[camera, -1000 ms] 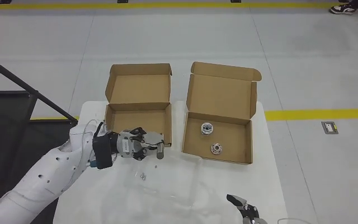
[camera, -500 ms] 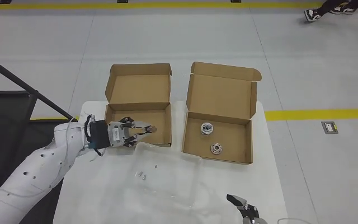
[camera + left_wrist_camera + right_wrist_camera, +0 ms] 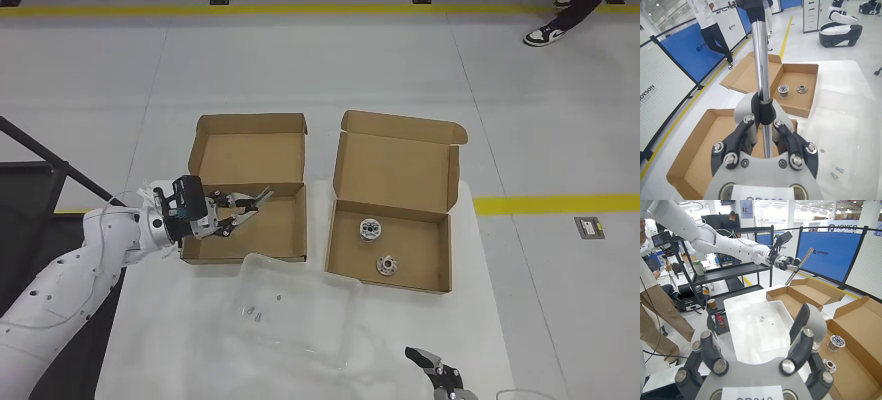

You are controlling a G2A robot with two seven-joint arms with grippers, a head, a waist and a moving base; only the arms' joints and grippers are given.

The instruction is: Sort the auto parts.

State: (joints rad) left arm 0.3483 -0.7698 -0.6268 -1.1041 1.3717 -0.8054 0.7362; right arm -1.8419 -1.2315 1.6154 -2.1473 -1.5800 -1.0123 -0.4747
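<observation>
The left pincer (image 3: pixel 763 111) was clamped shut around a shiny metal rod (image 3: pixel 760 56), with an open cardboard box (image 3: pixel 696 151) directly beneath it. The right pincer (image 3: pixel 756 323) gaped wide, holding nothing.

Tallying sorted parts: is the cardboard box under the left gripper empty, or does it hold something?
Empty as far as shown: the left box floor is bare cardboard; the left gripper holds the metal rod above it.

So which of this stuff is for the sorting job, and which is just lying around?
For the job: metal rod in the left gripper, two round metal parts, both cardboard boxes, clear tray with small screws.
Just lying about: paper cup, drink bottles, green mug on the black cart.
</observation>
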